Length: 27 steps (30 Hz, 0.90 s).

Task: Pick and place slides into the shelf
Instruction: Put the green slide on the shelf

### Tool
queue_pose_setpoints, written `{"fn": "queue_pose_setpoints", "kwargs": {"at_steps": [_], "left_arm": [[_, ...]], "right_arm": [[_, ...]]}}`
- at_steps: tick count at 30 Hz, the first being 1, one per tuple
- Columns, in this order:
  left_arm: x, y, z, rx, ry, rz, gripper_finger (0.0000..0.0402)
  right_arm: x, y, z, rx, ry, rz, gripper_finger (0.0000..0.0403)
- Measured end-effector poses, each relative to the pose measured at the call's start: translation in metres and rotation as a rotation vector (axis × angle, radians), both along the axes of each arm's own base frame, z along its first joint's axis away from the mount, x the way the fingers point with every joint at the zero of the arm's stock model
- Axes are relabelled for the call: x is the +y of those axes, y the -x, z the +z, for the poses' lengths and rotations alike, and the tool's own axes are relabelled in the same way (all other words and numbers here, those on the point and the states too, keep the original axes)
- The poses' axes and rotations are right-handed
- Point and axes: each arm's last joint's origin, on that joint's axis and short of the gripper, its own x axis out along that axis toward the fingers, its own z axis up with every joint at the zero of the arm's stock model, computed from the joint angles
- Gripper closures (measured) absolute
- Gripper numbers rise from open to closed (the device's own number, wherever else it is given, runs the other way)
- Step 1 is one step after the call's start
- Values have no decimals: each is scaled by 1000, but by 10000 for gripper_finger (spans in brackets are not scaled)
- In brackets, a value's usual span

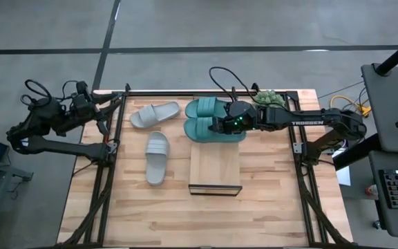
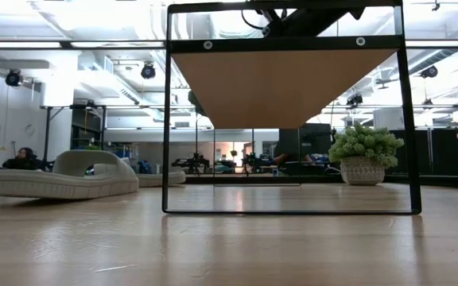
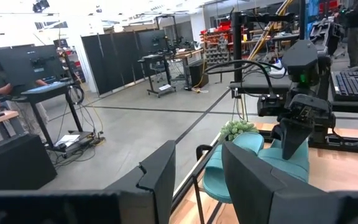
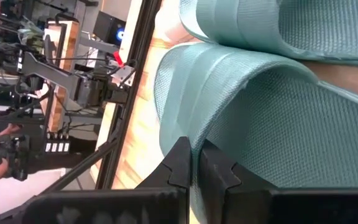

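Note:
Two teal slides lie side by side at the table's far middle, one farther point(image 1: 209, 107) and one nearer point(image 1: 213, 131), up on the far end of the shelf point(image 1: 215, 166), a light-wood plank in a dark frame. My right gripper point(image 1: 218, 126) is over the nearer teal slide point(image 4: 266, 106) and shut on it. Two grey slides rest on their soles to the left, one far point(image 1: 154, 114) and one near point(image 1: 157, 158). My left gripper point(image 1: 106, 116) waits open at the far left edge, with nothing between its fingers point(image 3: 160, 174). My right gripper pinches the edge of the nearer teal slide's wide strap point(image 4: 199, 140) between its two fingers. It comes slanting down from the table's right side. Whether the slide's sole is clear of the shelf, I cannot tell.
A small potted plant point(image 1: 268, 98) stands at the far edge, right of the teal slides. Dark frame rails point(image 1: 116, 138) run along the table's left and right sides. Bare wood lies in front of the shelf point(image 2: 293, 210).

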Motion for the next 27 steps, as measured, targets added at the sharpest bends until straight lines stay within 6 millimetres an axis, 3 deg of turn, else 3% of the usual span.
{"fn": "queue_pose_setpoints", "kwargs": {"at_steps": [27], "left_arm": [[0,2,1,-9,0,0,285]], "right_arm": [[-2,-5,-2,-32,-16,11,394]]}}
